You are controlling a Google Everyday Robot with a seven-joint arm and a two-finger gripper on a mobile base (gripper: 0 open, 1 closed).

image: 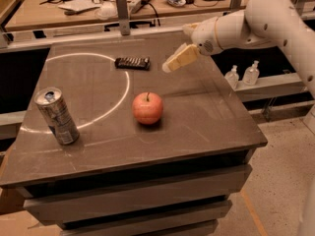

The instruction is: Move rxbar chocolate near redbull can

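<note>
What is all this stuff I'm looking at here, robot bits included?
rxbar chocolate: one, dark wrapper, flat at the table's far side, by the white arc.
redbull can: one, silver-grey, upright near the table's left edge.
apple: one, red, mid-table.
white arc: one, marked on the tabletop.
table: one, dark brown-grey top.
small bottles: two, clear, on a ledge right of the table.
desk: one, tan, cluttered, behind the table.
arm: one, white, reaching in from the right.
gripper: one, pale yellow, above the table, right of the bar, not touching it.

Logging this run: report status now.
Gripper hovers right of rxbar chocolate, apart. Bar not yet near redbull can. Apple sits off that path.
</note>
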